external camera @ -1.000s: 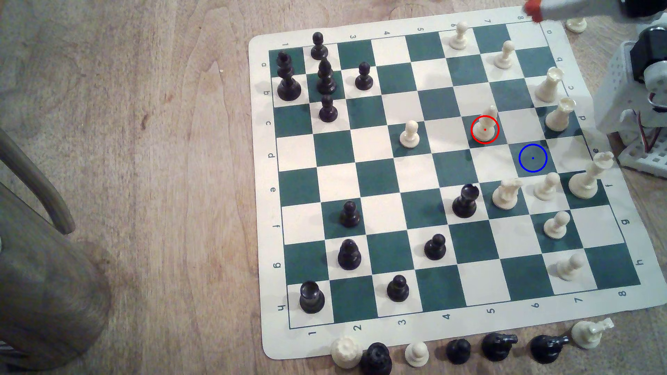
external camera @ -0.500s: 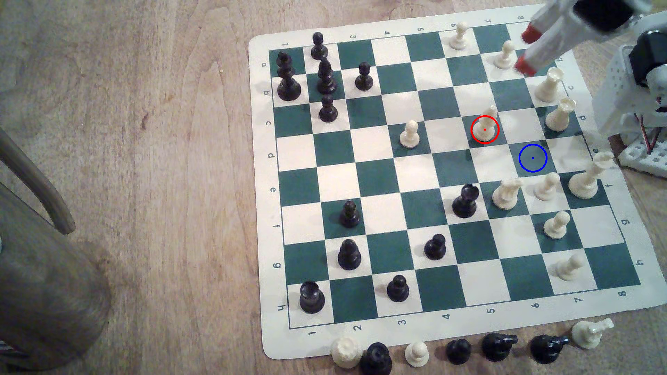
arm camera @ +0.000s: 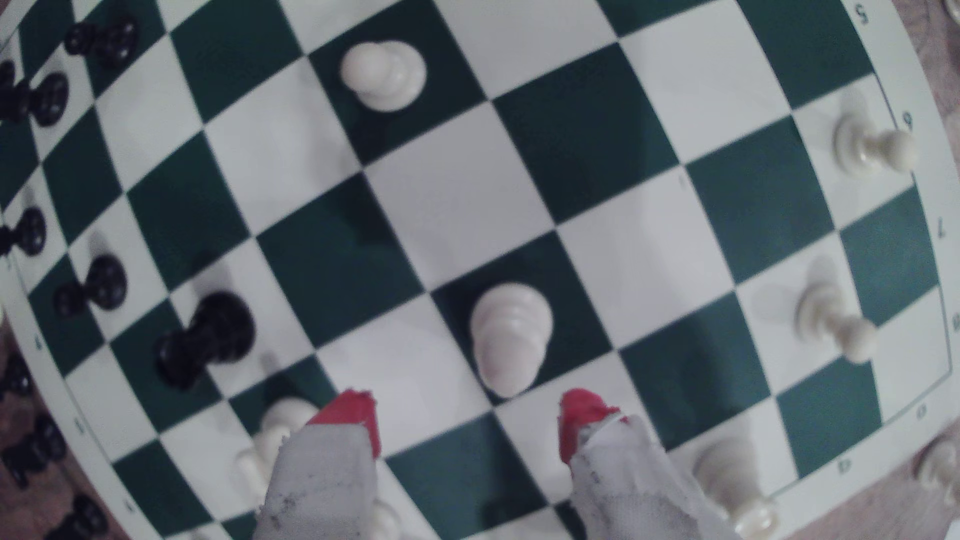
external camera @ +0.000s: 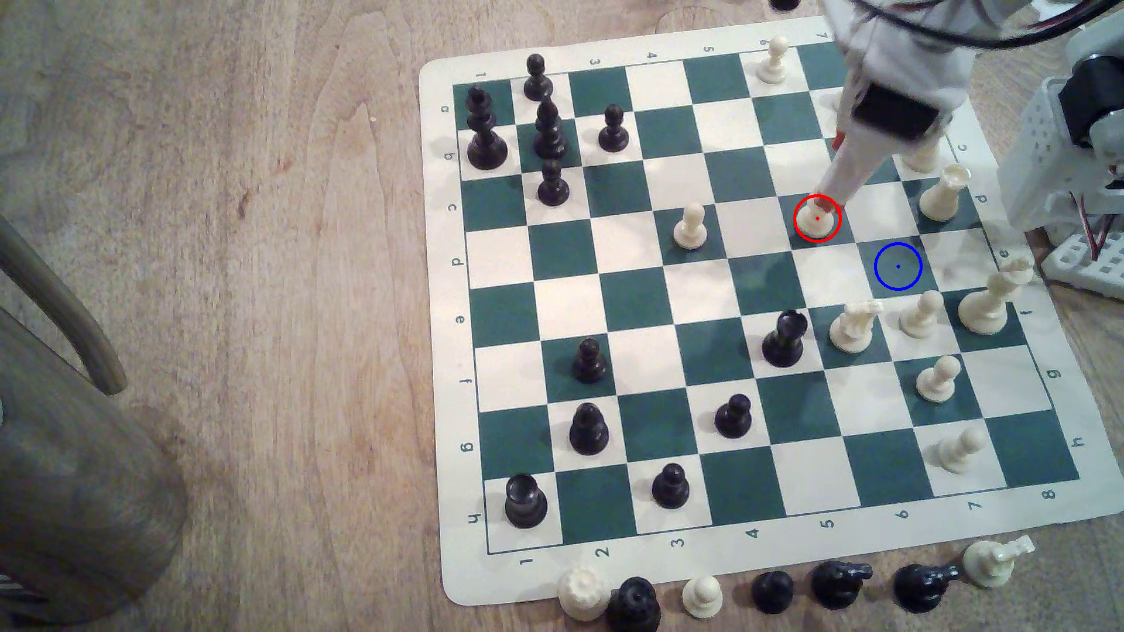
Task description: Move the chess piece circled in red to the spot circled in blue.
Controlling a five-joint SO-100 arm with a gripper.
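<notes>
The claw (arm camera: 467,423) hangs spread and empty above the cream bishop (arm camera: 510,335); a skewed descent could topple it beside the blue-ringed square (external camera: 898,266).

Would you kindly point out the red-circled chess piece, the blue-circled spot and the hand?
chess piece (external camera: 815,223): exterior view, its round base.
spot (external camera: 898,266): exterior view, ring's centre dot.
hand (arm camera: 467,423): wrist view, gap between red fingertips.

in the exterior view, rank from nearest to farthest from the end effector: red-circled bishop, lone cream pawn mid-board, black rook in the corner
1. Red-circled bishop, directly under the end effector.
2. Lone cream pawn, toward the exterior view's left.
3. Black rook, far lower-left corner.
</notes>
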